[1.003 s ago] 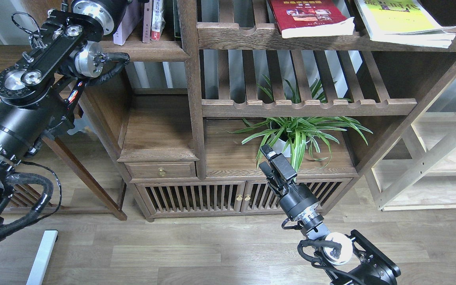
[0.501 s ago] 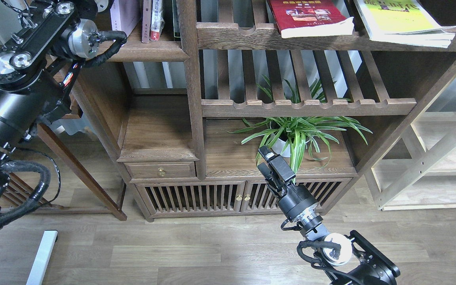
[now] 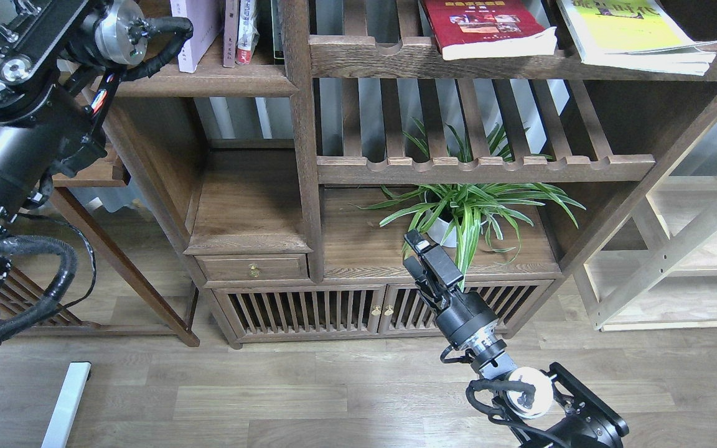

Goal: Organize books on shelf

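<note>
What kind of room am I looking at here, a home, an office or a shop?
Probably a home study or living room: a dark brown wooden display cabinet holding books such as the dark red paperback, a green spider plant in a white pot, and wood-plank flooring.

A single view is given, taken from the robot's head and aimed forward and down. A wooden bookcase [image 3: 309,155] is seen close ahead, the floor [image 3: 309,398] below it. Both arms are cut by the lower and left edges.

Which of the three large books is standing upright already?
The lavender-white book, upright on the solid shelf. The red book and yellow-green book lie flat.
</note>
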`<state>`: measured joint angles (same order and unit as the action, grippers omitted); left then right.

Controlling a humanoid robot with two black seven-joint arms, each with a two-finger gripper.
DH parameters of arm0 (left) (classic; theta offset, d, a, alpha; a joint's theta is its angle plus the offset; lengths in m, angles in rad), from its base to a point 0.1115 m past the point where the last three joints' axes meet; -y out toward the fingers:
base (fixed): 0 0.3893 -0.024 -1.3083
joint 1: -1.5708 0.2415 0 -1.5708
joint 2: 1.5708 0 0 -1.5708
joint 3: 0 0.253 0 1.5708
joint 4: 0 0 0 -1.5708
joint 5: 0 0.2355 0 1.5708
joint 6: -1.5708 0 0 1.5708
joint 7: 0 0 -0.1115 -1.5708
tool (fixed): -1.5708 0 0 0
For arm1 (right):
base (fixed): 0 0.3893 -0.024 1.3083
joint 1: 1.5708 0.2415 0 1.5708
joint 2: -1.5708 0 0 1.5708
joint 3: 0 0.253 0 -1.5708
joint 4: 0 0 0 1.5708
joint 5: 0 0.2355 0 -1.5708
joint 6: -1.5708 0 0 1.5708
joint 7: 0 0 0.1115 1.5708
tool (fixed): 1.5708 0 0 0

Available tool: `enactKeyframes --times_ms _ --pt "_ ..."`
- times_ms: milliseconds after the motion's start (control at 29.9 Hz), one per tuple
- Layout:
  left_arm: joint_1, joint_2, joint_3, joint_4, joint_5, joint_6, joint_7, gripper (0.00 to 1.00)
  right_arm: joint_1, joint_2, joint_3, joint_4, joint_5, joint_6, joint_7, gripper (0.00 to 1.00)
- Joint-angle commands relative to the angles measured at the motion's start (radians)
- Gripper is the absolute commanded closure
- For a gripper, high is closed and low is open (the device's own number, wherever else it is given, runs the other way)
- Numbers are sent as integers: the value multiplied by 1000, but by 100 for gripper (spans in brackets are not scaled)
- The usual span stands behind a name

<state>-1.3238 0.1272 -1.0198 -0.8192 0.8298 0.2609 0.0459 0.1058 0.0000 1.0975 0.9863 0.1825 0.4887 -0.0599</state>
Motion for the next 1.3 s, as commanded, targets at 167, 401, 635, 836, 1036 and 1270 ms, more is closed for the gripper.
enactKeyframes --times_ms 167,401,635,836,1036,1270 --pt "-34 6 -31 -8 0 3 0 61 -8 -2 -1 0 -1 0 -1 1" --pt "-23 95 -49 -97 -1 9 54 56 -8 -8 2 2 -3 0 -1 1" --pt "14 147 -40 -215 -61 -2 92 52 -6 -6 1 3 -8 0 -1 1" --pt "86 184 -37 -348 -86 -3 100 51 -1 -5 4 3 -11 0 -1 1" --pt "231 261 -75 -540 -90 0 130 51 5 -6 19 3 -12 0 0 1" --pt "322 295 -161 -713 -95 -2 155 49 -37 -11 22 31 -12 0 3 1"
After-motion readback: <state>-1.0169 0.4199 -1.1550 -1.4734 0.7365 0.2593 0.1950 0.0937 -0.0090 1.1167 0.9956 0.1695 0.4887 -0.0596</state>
